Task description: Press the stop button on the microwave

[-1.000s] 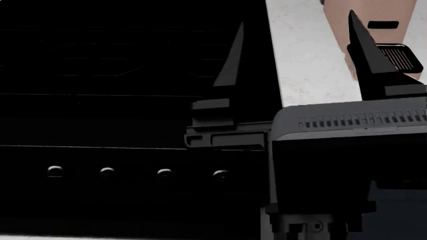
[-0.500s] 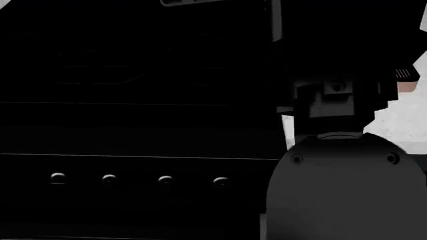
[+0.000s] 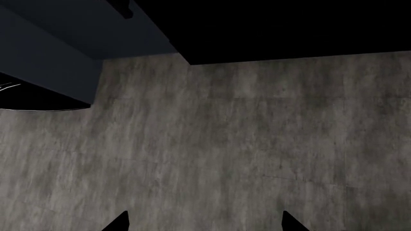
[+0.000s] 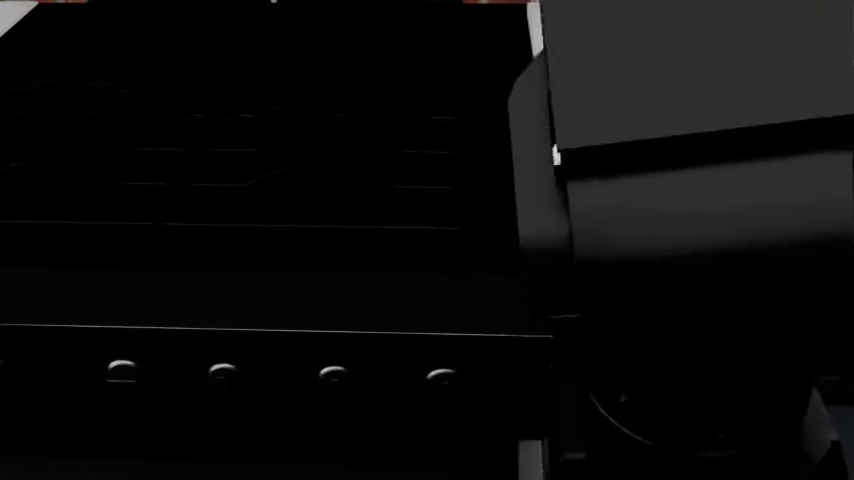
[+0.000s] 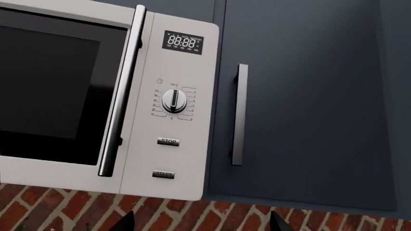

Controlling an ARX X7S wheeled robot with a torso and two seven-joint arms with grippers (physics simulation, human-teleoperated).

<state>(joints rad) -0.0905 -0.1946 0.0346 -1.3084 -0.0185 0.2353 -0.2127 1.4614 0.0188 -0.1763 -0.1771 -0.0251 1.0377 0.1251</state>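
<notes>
Kitchen: microwave [image 5: 106,96], cabinet [image 5: 301,106], brick wall [image 5: 192,216].

Dark blue cabinet [image 5: 308,106] with a vertical metal handle [image 5: 238,114], red brick wall [image 5: 192,216] below; grey concrete floor [image 3: 212,144].

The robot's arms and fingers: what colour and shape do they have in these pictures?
Only dark, pointed tips of the fingers show: the left gripper over the grey floor, and the right gripper below the microwave. In the head view, the right arm is a matte, charcoal, boxy casing with a rounded joint housing. No cables or markings are visible.
</notes>
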